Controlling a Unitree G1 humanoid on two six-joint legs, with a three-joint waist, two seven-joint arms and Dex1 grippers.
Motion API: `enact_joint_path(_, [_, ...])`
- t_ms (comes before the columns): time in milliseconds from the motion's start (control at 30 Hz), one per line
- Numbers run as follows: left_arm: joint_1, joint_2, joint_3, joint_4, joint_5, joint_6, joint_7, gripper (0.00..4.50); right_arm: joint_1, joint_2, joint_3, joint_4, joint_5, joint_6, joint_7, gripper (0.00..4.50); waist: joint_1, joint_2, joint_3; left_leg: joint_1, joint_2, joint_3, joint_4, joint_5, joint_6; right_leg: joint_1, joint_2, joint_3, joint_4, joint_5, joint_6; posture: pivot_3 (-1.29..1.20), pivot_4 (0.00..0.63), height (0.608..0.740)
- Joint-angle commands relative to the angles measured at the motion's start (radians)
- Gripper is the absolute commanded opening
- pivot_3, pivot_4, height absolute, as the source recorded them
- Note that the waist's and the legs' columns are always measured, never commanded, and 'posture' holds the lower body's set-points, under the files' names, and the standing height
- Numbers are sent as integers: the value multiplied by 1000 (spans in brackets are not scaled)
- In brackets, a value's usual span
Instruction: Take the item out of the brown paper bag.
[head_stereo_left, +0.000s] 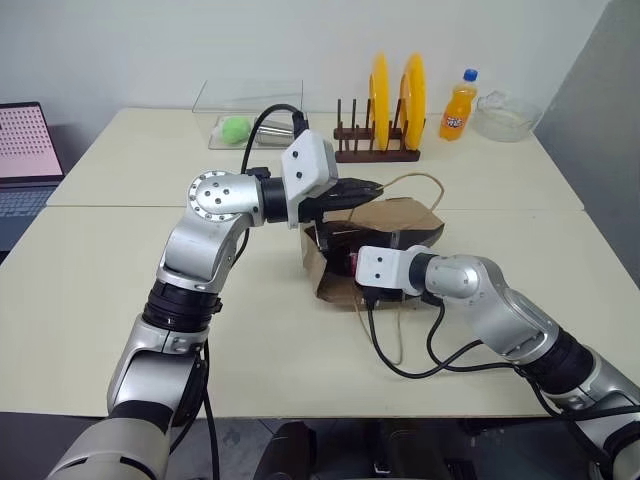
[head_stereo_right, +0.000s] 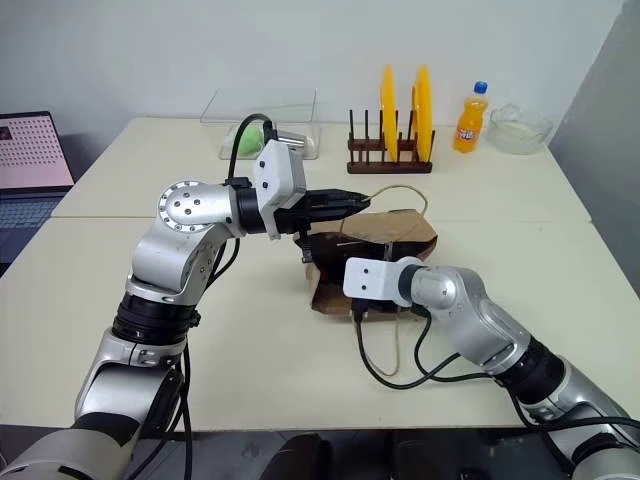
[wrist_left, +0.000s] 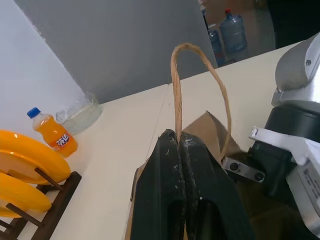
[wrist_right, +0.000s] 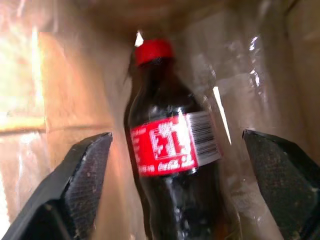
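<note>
Your right claw (wrist_right: 175, 192) stands wide open inside the brown paper bag (head_stereo_left: 400, 215) and grips nothing. The item (wrist_right: 167, 150), one small dark bottle with a red cap and red label, lies between the two fingers (wrist_right: 82, 177), touching neither. Its long axis runs along the claw's pointing line, cap at the far end, toward the bag's closed bottom. Its base is cut off at the frame edge. From the head views the bag hides the right claw's fingers and most of the item.

Your left claw (wrist_left: 179, 145) is closed on one cord handle (wrist_left: 176, 90), holding it up above the bag's mouth. A second handle (head_stereo_left: 385, 325) trails onto the counter (head_stereo_left: 300, 350) below the right wrist.

Beyond the bag, away from both claws, stand one dish rack (head_stereo_left: 378, 150) holding two yellow plates (head_stereo_left: 412, 95), one orange soda bottle (head_stereo_left: 459, 105) and one glass bowl (head_stereo_left: 505, 115).
</note>
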Motion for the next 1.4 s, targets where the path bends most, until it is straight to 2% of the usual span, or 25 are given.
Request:
enact_joint_path(33, [-35, 6, 25, -11, -12, -16, 4, 0, -41, -10, 20, 38, -98, -38, 29, 4471, 0, 0, 0, 0, 0, 0, 0, 0, 0, 0, 0, 0, 0, 0, 0, 0, 150, 740])
enact_joint_path(333, [-40, 1, 19, -5, -13, -23, -2, 0, -144, 13, 73, 275, -256, -206, 115, 4471, -1, 0, 0, 0, 0, 0, 0, 0, 0, 0, 0, 0, 0, 0, 0, 0, 150, 740])
enact_joint_path(500, [-39, -1, 16, -4, -12, -25, -3, 0, -187, 87, 75, 403, -302, -260, 121, 4471, -6, 0, 0, 1, 0, 0, 0, 0, 0, 0, 0, 0, 0, 0, 0, 0, 150, 740])
enact_joint_path(600, [-36, 1, 14, -4, -6, -29, -2, 0, -198, 123, 68, 441, -308, -277, 140, 3929, -8, 0, 0, 1, 0, 1, 0, 0, 0, 0, 0, 1, 1, 0, -1, 0, 150, 740])
enact_joint_path(633, [-35, 2, 14, -3, -5, -30, -1, 0, -196, 127, 63, 442, -309, -282, 147, 3566, -8, 0, 0, 1, 0, 1, 0, 0, 0, 0, 0, 1, 1, 0, -1, 0, 150, 740])
enact_joint_path(700, [-34, 5, 15, 0, -3, -33, -2, 0, -189, 125, 50, 429, -314, -292, 160, 2974, -8, 0, 0, 1, 0, 1, 0, 0, 0, 0, 0, 1, 1, 0, -1, 0, 150, 740])
enact_joint_path(733, [-34, 7, 15, 5, 0, -37, -1, 0, -186, 119, 43, 419, -314, -299, 170, 2941, -8, 0, 0, 1, 0, 1, 0, 0, 0, 0, 0, 1, 1, 0, -1, 0, 150, 740])
enact_joint_path(1033, [-47, 22, 7, 70, 56, -89, 15, 0, -200, 90, -54, 243, -230, -353, 275, 2941, -7, 0, 0, -1, 0, 1, 0, 0, 0, -2, 0, 1, 1, 0, -1, 0, 150, 740])
enact_joint_path(1167, [-67, 16, 3, 126, 99, -122, 45, 0, -197, 31, -141, 128, -117, -381, 370, 2941, -4, 0, 0, -2, 0, 0, 0, 0, 0, -3, 0, 0, 2, 0, -1, 0, 150, 740])
enact_joint_path(1267, [-72, 18, 1, 146, 117, -137, 51, 0, -183, -16, -183, 86, -76, -422, 386, 2941, -2, 0, 0, -2, 0, 0, 0, 0, 0, -3, 0, 0, 1, 0, -1, 0, 150, 740])
enact_joint_path(1400, [-81, 15, 2, 176, 139, -149, 67, 0, -143, -53, -260, 39, 56, -531, 400, 2941, -1, 0, 0, -2, 0, 0, 0, 0, 0, -3, 0, 0, 1, 0, -1, 0, 150, 740])
